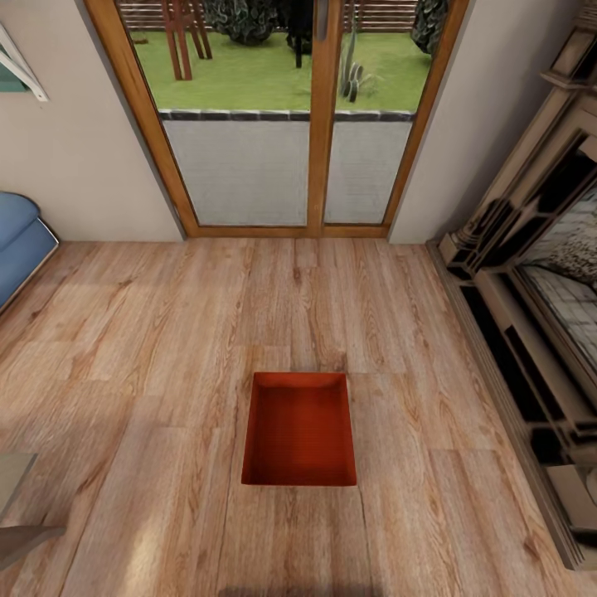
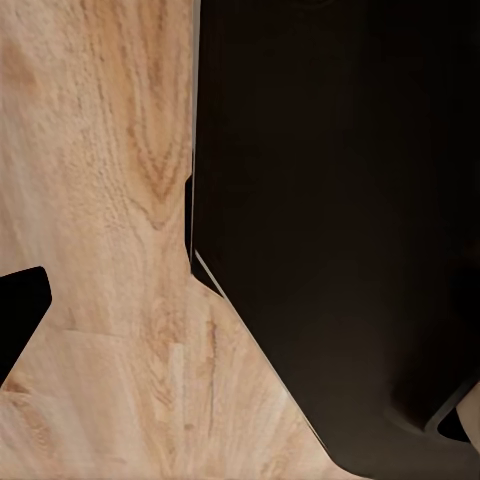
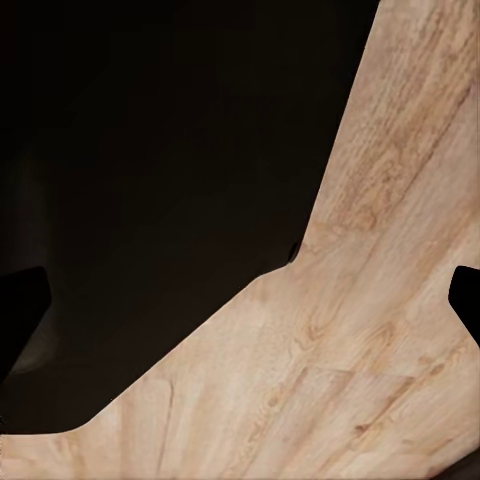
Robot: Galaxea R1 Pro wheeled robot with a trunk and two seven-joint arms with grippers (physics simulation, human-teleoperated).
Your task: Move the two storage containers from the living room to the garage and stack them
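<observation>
One orange-red storage container (image 1: 299, 431) sat on the light wood plank floor (image 1: 149, 348) before us, lidless, upright and holding nothing. It lay in front of the wood-framed glass door (image 1: 286, 116), between the blue sofa (image 1: 21, 245) and the fireplace (image 1: 531, 315). We could not tell how either arm's jaws stood.

Three cameras over the living room
Head camera looked down toward the glass door (image 1: 274, 124); both wrist cameras faced the plank floor (image 2: 100, 200) closely
</observation>
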